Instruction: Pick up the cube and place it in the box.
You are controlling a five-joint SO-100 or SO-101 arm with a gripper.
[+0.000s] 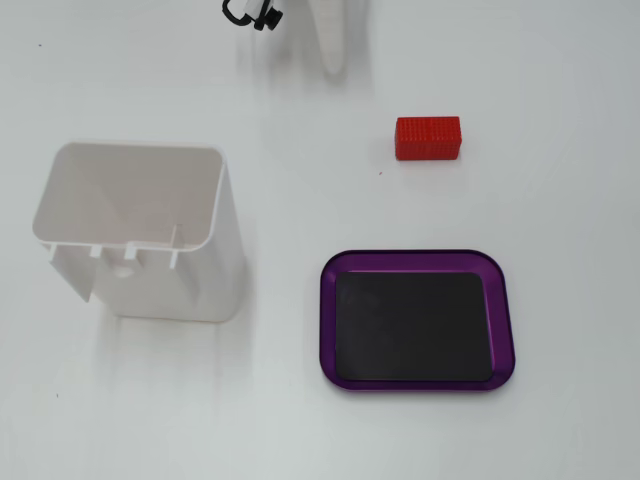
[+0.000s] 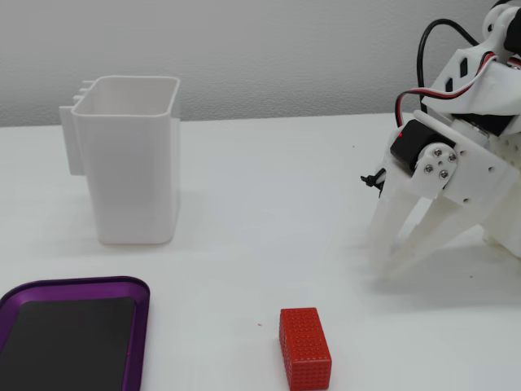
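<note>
The cube [image 1: 428,138] is a small red ribbed block lying on the white table, also seen in the other fixed view [image 2: 305,346]. The box [image 1: 415,257] is a tall white open-topped plastic bin with an empty inside, at the left in the top-down fixed view and at the upper left in the side fixed view [image 2: 81,285]. My white gripper [image 2: 387,265] rests with its tips on the table, fingertips together and holding nothing. It is apart from the cube. In the top-down fixed view only its tip [image 1: 334,65] shows at the top edge.
A shallow purple-rimmed tray with a black inside lies right of the box, also seen in the side fixed view [image 2: 130,159]. The arm's body and black cables [image 2: 456,122] are at the right. A wall lies behind the table.
</note>
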